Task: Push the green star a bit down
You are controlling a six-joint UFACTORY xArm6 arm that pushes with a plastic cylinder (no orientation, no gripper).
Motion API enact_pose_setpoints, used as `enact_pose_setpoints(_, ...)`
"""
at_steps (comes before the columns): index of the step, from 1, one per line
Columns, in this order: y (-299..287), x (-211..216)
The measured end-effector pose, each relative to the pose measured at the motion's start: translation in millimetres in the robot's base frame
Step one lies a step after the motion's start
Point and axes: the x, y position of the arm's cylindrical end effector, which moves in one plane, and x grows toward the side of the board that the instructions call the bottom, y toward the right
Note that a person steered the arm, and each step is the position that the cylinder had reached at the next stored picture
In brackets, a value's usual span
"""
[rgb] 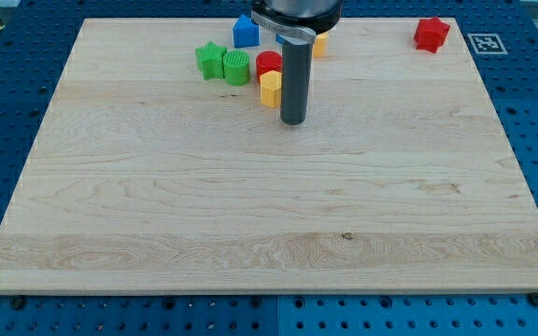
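The green star point(210, 60) lies near the view's top, left of centre, on the wooden board point(250, 205). A green round block point(236, 67) touches its right side. My tip point(292, 120) rests on the board to the right of and below the star, just right of a yellow block point(270, 90). A red round block point(268, 63) sits directly above the yellow one. The rod stands upright and hides part of what is behind it.
A blue block point(245, 32) sits at the top edge above the green pair. A yellow block point(319, 43) peeks out behind the rod at the top. A red star point(431, 34) lies at the top right. A blue pegboard surrounds the board.
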Motion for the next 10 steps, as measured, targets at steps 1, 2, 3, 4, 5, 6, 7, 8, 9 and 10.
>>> enact_pose_setpoints(1,-48,7)
enact_pose_setpoints(2,-110,-29)
enact_pose_setpoints(3,-179,-68)
enact_pose_setpoints(4,-241,-125)
enact_pose_setpoints(5,-233,-183)
enact_pose_setpoints(6,-185,-191)
enact_pose_setpoints(7,-178,-165)
enact_pose_setpoints(8,-162,-150)
enact_pose_setpoints(9,-159,-151)
enact_pose_setpoints(10,-142,-159)
